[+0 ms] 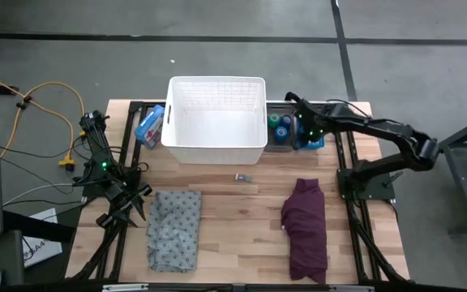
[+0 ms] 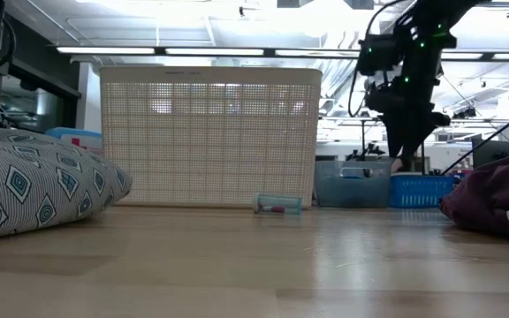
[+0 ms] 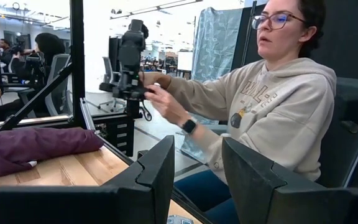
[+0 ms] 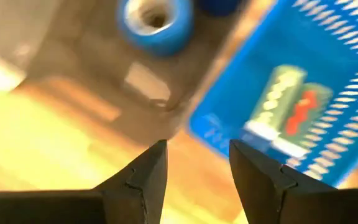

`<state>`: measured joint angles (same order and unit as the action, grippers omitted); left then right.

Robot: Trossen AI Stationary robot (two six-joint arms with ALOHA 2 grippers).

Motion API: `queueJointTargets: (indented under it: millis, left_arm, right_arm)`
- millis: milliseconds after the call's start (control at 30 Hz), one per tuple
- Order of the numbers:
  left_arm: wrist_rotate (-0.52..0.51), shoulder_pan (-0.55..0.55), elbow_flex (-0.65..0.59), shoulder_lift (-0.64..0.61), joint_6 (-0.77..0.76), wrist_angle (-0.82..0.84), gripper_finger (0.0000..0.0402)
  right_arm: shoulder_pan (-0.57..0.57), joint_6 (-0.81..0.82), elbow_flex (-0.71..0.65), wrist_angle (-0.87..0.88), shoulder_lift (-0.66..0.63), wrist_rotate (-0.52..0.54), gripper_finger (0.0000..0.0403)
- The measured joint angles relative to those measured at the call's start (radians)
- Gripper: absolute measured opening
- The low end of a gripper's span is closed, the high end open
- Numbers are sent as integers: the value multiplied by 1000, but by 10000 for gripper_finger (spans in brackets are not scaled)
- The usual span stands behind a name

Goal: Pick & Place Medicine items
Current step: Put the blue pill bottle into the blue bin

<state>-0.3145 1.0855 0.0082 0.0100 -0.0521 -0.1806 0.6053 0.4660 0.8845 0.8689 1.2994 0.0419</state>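
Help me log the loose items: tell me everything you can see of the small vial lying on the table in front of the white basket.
The vial is a tiny clear cylinder lying on its side on the bare wood table, with something pinkish showing inside. It looks like clear plastic or glass, with a slight greenish tint at its ends. It rests just in front of the white basket, apart from it, between the grey patterned cloth and purple cloth. Neither claw touches it.

overhead and table-level views share white basket (image 1: 216, 122).
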Motion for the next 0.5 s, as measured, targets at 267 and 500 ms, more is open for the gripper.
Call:
queueJointTargets:
  millis: [267,500]
  left_arm:
    - [0,0,0,0,0,0,127]
    - [0,0,0,0,0,0,127]
  right_arm:
    - [-227,133,0,98,-53,-22,160]
    - [-474,312,0,97,-67,-21,160]
